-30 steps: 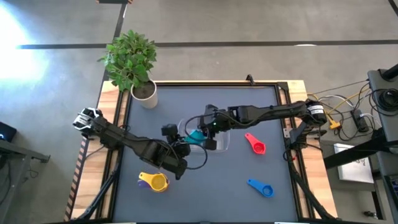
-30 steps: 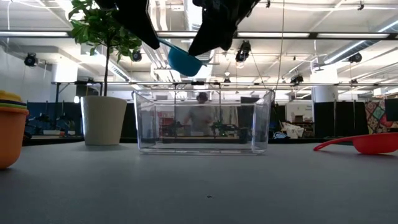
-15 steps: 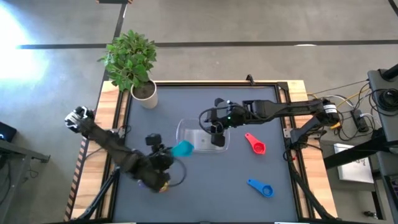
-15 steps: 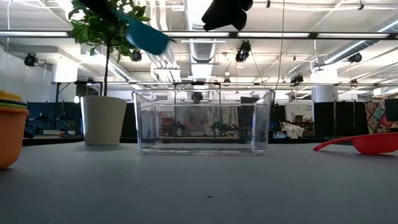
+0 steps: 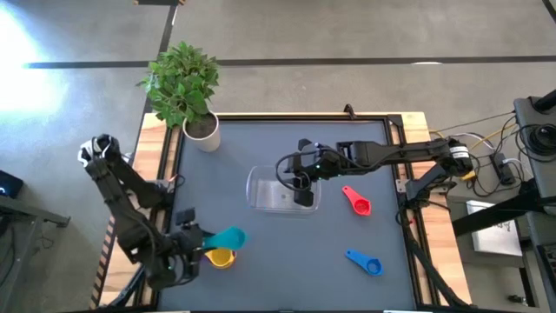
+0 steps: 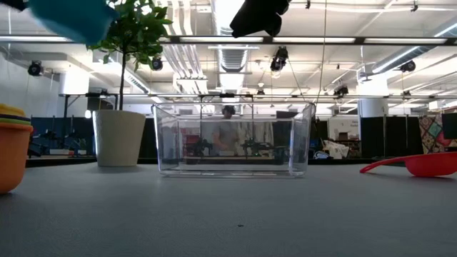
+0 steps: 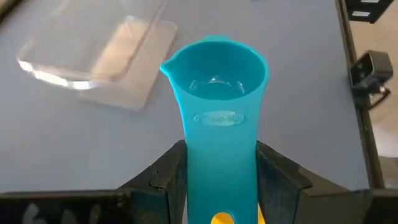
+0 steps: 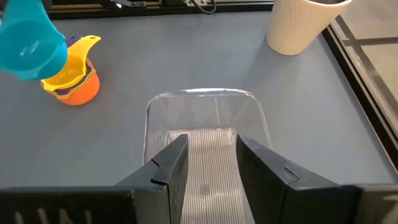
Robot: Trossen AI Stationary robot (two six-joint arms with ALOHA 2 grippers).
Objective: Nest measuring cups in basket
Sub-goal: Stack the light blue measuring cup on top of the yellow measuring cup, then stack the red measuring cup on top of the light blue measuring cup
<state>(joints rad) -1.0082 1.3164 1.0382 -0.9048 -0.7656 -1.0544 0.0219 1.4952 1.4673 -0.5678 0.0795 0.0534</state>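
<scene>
The left hand (image 7: 214, 186) pinches the handle of the light blue plastic scoop-shaped measuring cup (image 5: 228, 237). The cup's round bowl points away from the hand, toward the right. It hangs just over the stack of nested cups (image 5: 217, 255) at the near left of the grey desk (image 5: 287, 269). That stack shows an orange cup at the bottom, a bit of purple, and a yellow cup on top.

The small clear plastic basket with rounded corners (image 5: 278, 194) sits empty in the middle of the desk, well apart from the stack. The right hand (image 8: 208, 165) hovers over it with fingers spread, holding nothing.

The red smooth plastic cup (image 5: 356, 200) and the dark blue plastic cup (image 5: 365, 262) lie on the right side, nearer the right arm. I think a green cup may be hidden inside the stack.
</scene>
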